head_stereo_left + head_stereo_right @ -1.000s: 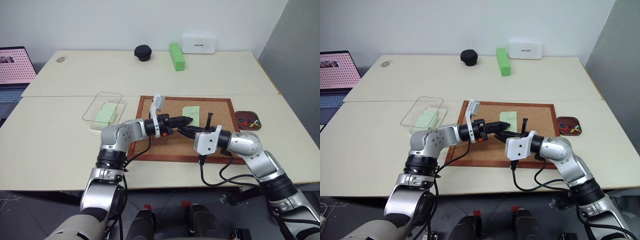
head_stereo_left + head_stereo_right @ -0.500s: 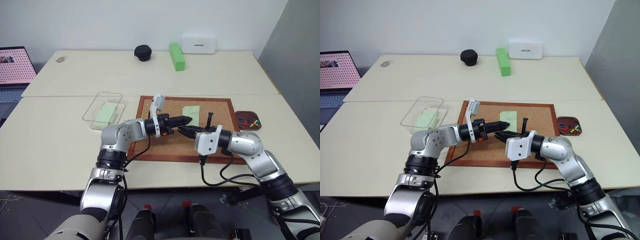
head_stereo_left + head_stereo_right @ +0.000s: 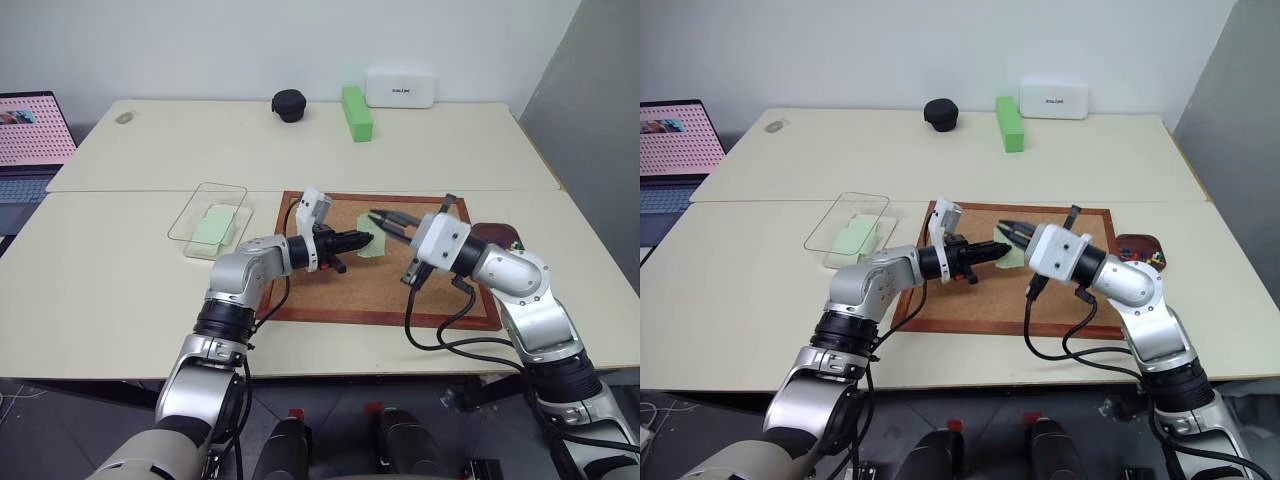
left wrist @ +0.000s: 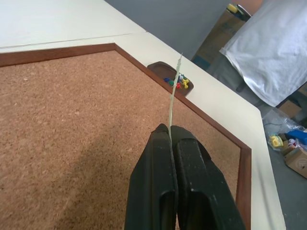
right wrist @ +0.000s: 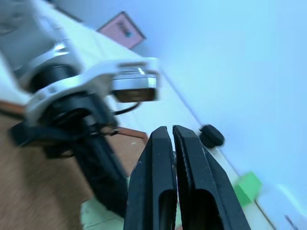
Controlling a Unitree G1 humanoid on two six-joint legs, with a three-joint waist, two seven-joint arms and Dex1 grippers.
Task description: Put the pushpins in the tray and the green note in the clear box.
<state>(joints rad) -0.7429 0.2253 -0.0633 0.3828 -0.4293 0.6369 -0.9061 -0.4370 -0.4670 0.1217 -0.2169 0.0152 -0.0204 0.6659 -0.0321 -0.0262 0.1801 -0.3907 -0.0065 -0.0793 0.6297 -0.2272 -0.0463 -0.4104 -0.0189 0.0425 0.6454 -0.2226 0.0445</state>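
1. Left gripper (image 3: 365, 239), in the middle of the left eye view, is pinched shut on the green note (image 3: 374, 245) above the cork board (image 3: 340, 295).
2. Left wrist view: the note's thin edge sticks up from the tips. It looks light and bendy, so an edge is best to hold.
3. Right wrist view: the right gripper (image 5: 172, 132) is shut on a small pushpin.

Two head cameras look forward and down over the table (image 3: 120, 290), sharing the cork board (image 3: 385, 285) at centre. Each wrist camera sights closely along its own tool, the left low across that board (image 4: 72, 110).
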